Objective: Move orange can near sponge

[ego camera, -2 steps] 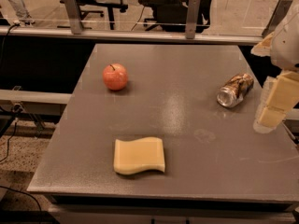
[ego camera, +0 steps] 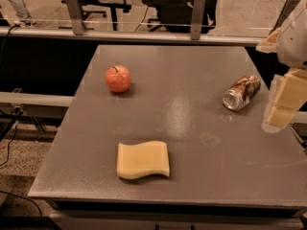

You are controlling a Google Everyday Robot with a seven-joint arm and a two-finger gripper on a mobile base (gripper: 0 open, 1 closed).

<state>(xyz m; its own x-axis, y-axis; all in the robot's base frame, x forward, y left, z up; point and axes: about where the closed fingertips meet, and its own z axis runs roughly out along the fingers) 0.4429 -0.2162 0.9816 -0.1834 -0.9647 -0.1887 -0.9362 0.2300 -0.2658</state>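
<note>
The orange can point(ego camera: 241, 92) lies on its side at the right of the grey table point(ego camera: 192, 143), silver end toward me. The pale-yellow sponge point(ego camera: 143, 159) lies flat near the table's front edge, left of centre and well apart from the can. My gripper point(ego camera: 283, 104) hangs at the right edge of the view, just right of the can and a little nearer to me, not touching it and holding nothing.
A red-orange apple point(ego camera: 118, 78) with a stem stands at the table's left middle. A rail with two metal posts point(ego camera: 196, 17) runs behind the table, with office chairs beyond it. Cables lie on the floor at left.
My gripper is still at the table's right edge. The can, sponge and apple have not moved.
</note>
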